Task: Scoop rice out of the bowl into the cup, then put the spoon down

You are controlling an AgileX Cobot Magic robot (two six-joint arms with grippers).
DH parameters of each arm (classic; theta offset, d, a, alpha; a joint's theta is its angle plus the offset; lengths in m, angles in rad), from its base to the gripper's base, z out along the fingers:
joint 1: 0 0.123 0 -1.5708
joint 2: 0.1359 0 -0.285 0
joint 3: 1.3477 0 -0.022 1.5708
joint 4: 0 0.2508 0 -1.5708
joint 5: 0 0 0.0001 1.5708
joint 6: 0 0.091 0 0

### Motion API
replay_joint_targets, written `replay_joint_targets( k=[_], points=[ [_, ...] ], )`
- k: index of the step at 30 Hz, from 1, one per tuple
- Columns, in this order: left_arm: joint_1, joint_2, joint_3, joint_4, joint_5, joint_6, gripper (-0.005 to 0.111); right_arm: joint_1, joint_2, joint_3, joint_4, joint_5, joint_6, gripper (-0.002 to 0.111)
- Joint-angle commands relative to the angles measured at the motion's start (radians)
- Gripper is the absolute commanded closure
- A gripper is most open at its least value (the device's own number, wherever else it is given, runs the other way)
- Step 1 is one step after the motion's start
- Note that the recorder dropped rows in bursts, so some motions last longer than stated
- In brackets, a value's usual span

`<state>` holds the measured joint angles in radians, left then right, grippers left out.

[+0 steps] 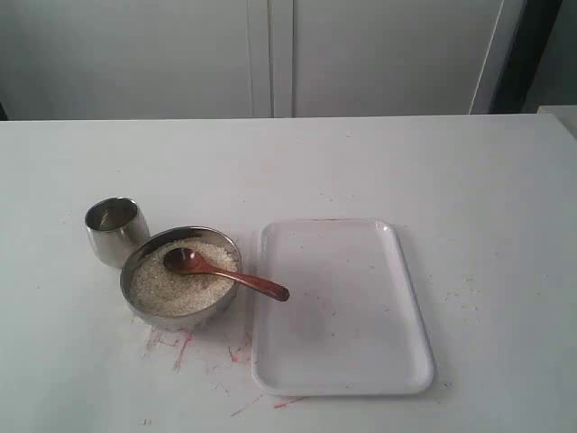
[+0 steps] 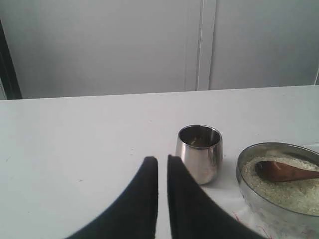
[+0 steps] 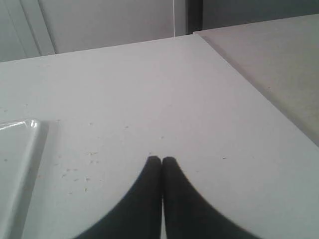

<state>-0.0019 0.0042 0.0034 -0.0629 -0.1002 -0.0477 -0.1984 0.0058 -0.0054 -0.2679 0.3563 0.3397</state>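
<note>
The steel bowl [image 1: 137, 309] stands left of the table's middle, filled with off-white rice [image 1: 171, 290]. The wooden spoon [image 1: 225, 273] rests in it, scoop on the rice, handle sticking out over the rim toward the tray. The small steel cup [image 1: 115, 231] stands just behind the bowl on its left. Neither arm shows in the exterior view. In the left wrist view my left gripper [image 2: 162, 160] hovers just short of the cup [image 2: 199, 153], its fingers nearly together with only a thin slit and nothing between them; the bowl [image 2: 259, 200], rice [image 2: 294, 192] and spoon [image 2: 284, 171] sit beside it. My right gripper [image 3: 161, 160] is shut over bare table.
A flat white tray [image 1: 343, 311] lies right of the bowl, its corner [image 3: 20, 144] also in the right wrist view. Red smears mark the table in front of the bowl. Stray grains dot the table [image 3: 149, 84], which ends at an edge beside a tan surface [image 3: 279, 59].
</note>
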Motion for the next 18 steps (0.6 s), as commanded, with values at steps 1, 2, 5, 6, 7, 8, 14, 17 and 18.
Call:
replay_joint_targets(
  k=[1, 2, 5, 6, 7, 8, 14, 17, 18],
  points=[
    [-0.001, -0.004, -0.003, -0.004, -0.005, -0.001, 0.092, -0.005, -0.006, 0.005, 0.001, -0.006, -0.003, 0.108],
    [-0.001, -0.004, -0.003, -0.004, -0.005, -0.001, 0.092, -0.005, -0.006, 0.005, 0.001, -0.006, -0.003, 0.108],
    [-0.001, -0.004, -0.003, -0.004, -0.005, -0.001, 0.092, -0.005, -0.006, 0.005, 0.001, -0.006, -0.003, 0.108],
    [-0.001, -0.004, -0.003, -0.004, -0.005, -0.001, 0.092, -0.005, -0.006, 0.005, 0.001, -0.006, -0.003, 0.108],
    [-0.001, -0.004, -0.003, -0.004, -0.005, -0.001, 0.092, -0.005, -0.006, 0.005, 0.001, -0.006, -0.003, 0.108],
    [-0.001, -0.004, -0.003, -0.004, -0.005, -0.001, 0.092, -0.005, -0.006, 0.005, 0.001, -0.006, -0.003, 0.108],
    [-0.001, -0.004, -0.003, -0.004, -0.005, -0.001, 0.092, -0.005, -0.006, 0.005, -0.041, -0.005, -0.032, 0.108],
    [-0.001, -0.004, -0.003, -0.004, -0.005, -0.001, 0.092, -0.005, -0.006, 0.005, -0.053, -0.005, -0.03, 0.108],
    [-0.001, -0.004, -0.003, -0.004, -0.005, -0.001, 0.092, -0.005, -0.006, 0.005, -0.053, -0.005, -0.03, 0.108]
  ],
)
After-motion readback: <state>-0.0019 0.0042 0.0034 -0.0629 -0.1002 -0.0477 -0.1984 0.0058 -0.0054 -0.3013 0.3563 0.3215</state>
